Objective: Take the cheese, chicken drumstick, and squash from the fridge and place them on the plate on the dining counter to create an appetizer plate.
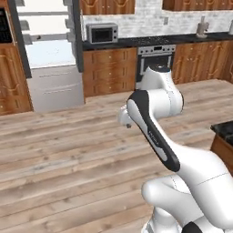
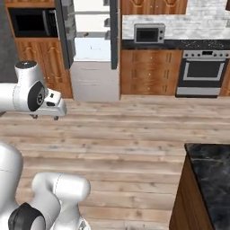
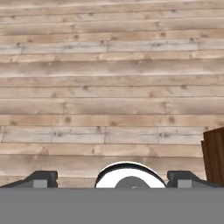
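Wooden floor [image 3: 112,87] lies under the claw [image 3: 112,178], whose fingers stand wide apart and hold nothing. Across the room, the open fridge [image 1: 50,54] is at eleven o'clock, the counter [image 2: 211,170] at three.

A broad stretch of bare wooden floor [image 2: 126,134] lies open between the arm and the far wall, with nothing standing on it. Along that wall the fridge [image 1: 50,50] stands with its doors swung wide, its white inside open to the front, flanked by wooden cabinets [image 1: 109,70] and an oven [image 2: 200,72]. To the right, the corner of the dining counter [image 2: 211,175] juts into the floor space, and its wooden base [image 3: 214,155] shows at the edge of the hand view.
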Motion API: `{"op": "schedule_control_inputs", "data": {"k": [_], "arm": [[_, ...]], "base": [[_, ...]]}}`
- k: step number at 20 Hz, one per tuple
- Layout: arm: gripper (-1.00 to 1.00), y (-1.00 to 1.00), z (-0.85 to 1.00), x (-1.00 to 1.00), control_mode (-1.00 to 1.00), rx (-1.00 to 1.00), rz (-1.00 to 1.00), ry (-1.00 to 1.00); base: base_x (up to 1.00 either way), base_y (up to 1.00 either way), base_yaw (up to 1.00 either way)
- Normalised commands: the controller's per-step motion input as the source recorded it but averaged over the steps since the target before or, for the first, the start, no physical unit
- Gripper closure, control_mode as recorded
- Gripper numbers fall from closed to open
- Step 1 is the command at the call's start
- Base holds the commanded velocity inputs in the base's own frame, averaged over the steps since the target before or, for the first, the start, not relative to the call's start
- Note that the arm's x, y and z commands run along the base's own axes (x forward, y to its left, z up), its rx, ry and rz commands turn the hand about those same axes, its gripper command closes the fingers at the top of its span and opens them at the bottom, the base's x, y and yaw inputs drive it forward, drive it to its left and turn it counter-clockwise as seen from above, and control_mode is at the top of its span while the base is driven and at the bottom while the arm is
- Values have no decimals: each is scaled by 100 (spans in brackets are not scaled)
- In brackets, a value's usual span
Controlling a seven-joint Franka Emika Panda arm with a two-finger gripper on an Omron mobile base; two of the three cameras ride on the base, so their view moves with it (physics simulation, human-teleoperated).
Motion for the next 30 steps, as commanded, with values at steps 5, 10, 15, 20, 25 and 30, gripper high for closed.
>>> {"op": "schedule_control_inputs", "data": {"k": [5, 10, 15, 20, 25, 30], "arm": [[-100, 0, 0, 0, 100, 0, 0, 0], [-100, 0, 0, 0, 100, 0, 0, 0], [-100, 0, 0, 0, 100, 0, 0, 0], [-100, 0, 0, 0, 100, 0, 0, 0], [-100, 0, 0, 0, 100, 0, 0, 0], [-100, 0, 0, 0, 100, 0, 0, 0]], "base": [[100, 37, 15], [100, 38, 12], [100, 48, 10], [100, 47, 8], [100, 26, 4], [100, 8, 0]]}}
